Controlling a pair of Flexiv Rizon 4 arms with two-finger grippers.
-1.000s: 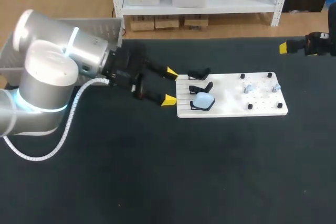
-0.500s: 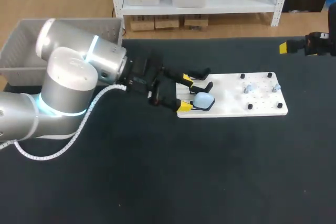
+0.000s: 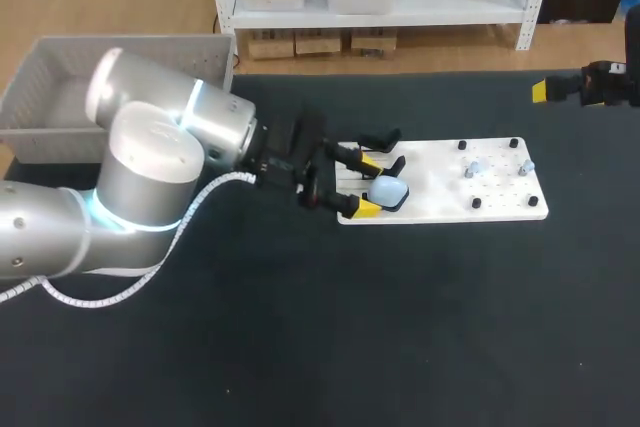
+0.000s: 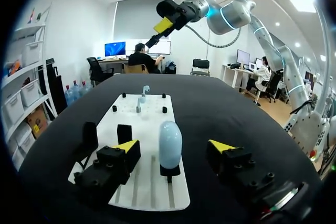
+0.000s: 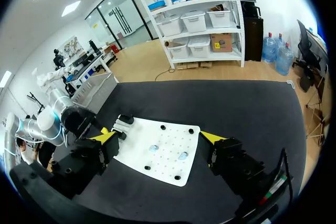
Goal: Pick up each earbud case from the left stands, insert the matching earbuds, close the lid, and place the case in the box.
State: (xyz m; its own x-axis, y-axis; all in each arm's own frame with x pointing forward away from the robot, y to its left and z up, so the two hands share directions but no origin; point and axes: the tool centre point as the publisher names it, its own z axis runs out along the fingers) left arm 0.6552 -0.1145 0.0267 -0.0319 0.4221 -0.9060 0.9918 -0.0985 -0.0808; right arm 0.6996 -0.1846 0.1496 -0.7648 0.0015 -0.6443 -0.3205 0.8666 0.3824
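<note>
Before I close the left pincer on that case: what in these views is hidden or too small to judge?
- Earbud case: lid seam too faint in left wrist and head views.
- Earbuds: too small in every view to tell their shape.
- Grey box: floor partly hidden by my left arm, head view.
- Right pincer: only part in head view, rest past the edge.

Black table [image 3: 400,327], white board [image 3: 440,197] lying flat on it — toward the far side, just right of middle

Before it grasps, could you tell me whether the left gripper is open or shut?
Open: the left gripper straddles the upright earbud case, with gaps visible on both sides.
</note>
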